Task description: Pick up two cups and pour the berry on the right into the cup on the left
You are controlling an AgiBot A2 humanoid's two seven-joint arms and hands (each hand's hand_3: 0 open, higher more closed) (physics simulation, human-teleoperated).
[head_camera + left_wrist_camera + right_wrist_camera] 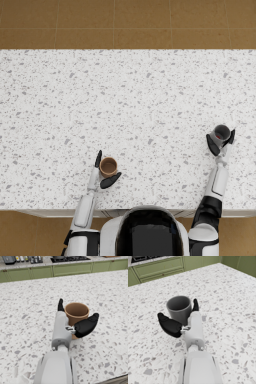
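Fingers (86,327) of left hand (104,172) spread around brown cup (108,166), thumb one side, rest other side; firm grip or only cradling, cannot tell. Cup upright on speckled counter (130,100), lower left of centre in head view, looks empty in left wrist view (76,314). Right hand (220,142) likewise spread either side of grey cup (221,133), right edge of head view, mid-height; contact unclear, cup upright on counter. Something reddish-dark inside from head view, berry not clear. Green cabinets (70,268) behind counter in wrist views.
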